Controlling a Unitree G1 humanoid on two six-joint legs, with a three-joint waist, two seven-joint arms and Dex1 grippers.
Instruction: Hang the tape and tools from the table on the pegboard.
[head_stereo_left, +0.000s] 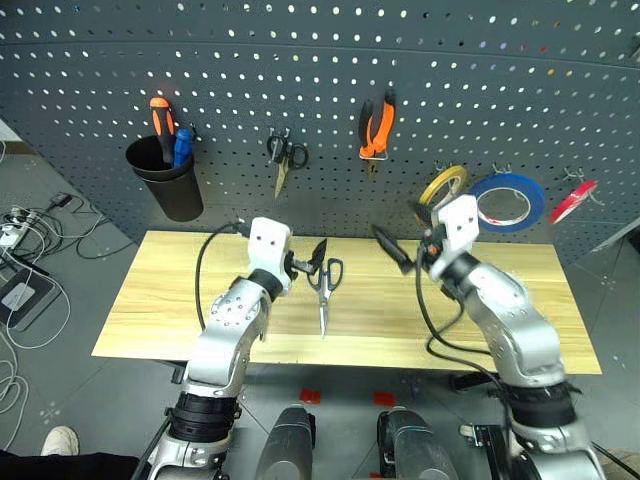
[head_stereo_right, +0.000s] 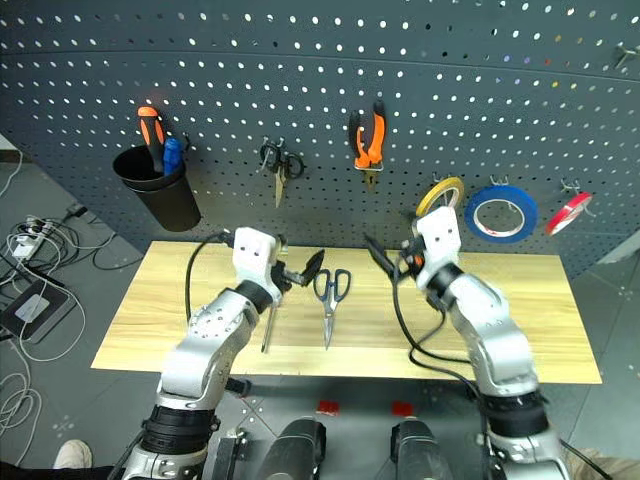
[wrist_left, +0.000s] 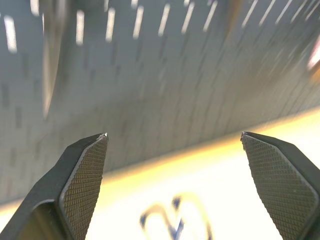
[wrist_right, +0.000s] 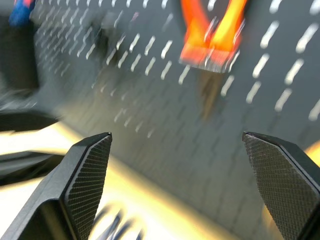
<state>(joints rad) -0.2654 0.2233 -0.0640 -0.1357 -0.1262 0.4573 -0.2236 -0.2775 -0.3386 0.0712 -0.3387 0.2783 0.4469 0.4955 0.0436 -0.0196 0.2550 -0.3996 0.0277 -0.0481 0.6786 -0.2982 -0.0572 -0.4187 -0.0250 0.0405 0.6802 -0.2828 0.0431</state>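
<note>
Lying flat on the table (head_stereo_right: 500, 330) just beyond the wide-open, empty left gripper (head_stereo_right: 298, 270), the scissors (head_stereo_right: 329, 300) look rigid, light, slick steel; best pinched at the pivot, right gripper (head_stereo_right: 388, 258) likewise open, empty.

Light wooden table (head_stereo_right: 150, 310) with scissors (head_stereo_right: 329, 300) and screwdriver (head_stereo_right: 266, 330)
</note>
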